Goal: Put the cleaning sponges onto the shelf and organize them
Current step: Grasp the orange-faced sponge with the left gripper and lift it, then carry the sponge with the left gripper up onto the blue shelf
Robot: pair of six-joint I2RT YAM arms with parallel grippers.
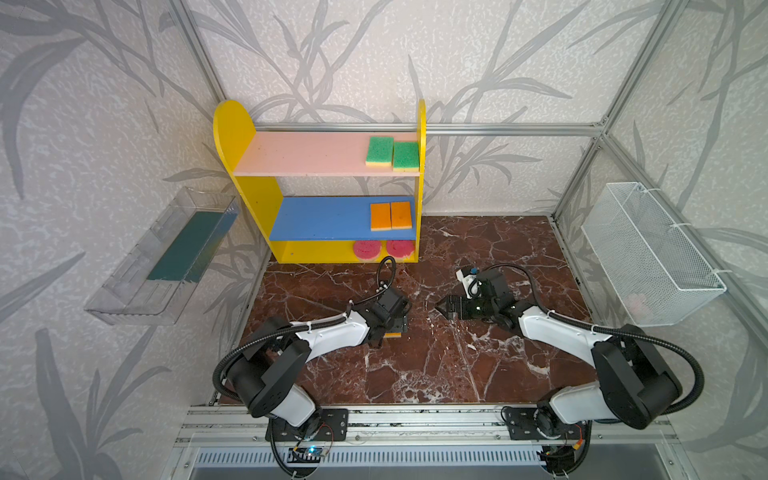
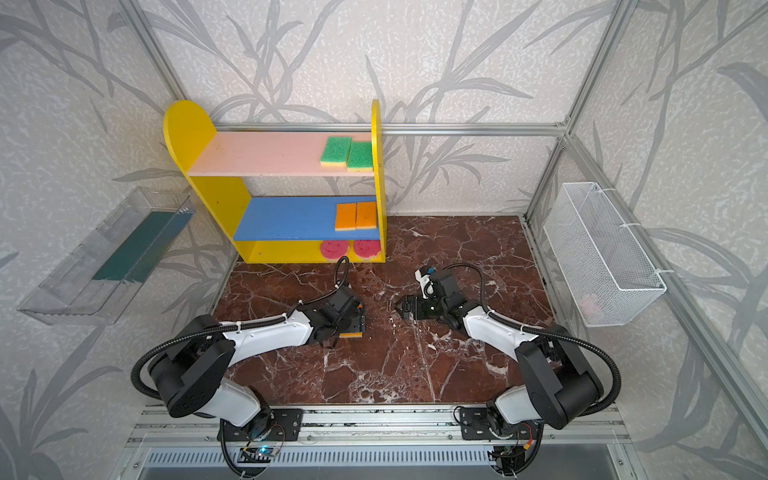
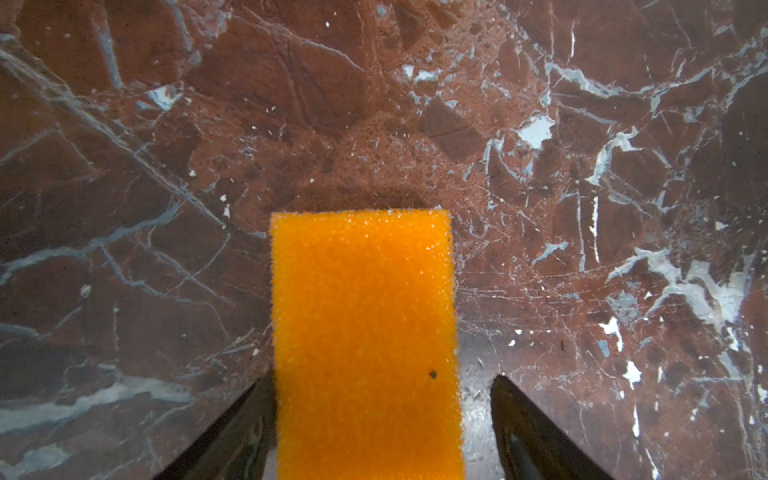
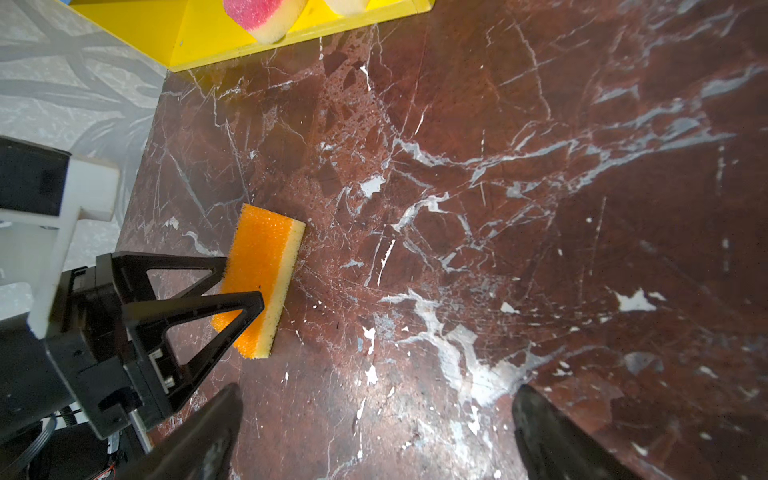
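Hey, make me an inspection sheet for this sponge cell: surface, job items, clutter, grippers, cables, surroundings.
Surface: brown marble table, no spill seen.
Job's things: shelf holds two green sponges on the pink board, two orange sponges on the blue board, two pink round sponges on the yellow base; one loose orange sponge lies on the table.
Clutter: nothing seen.
Grippers: left gripper open, straddling the loose orange sponge; right gripper open, empty.
Cables: black hoses loop off both arms, clear of the sponges.
Surroundings: clear tray on one wall; wire basket on the other, pale pink thing inside, unidentifiable.
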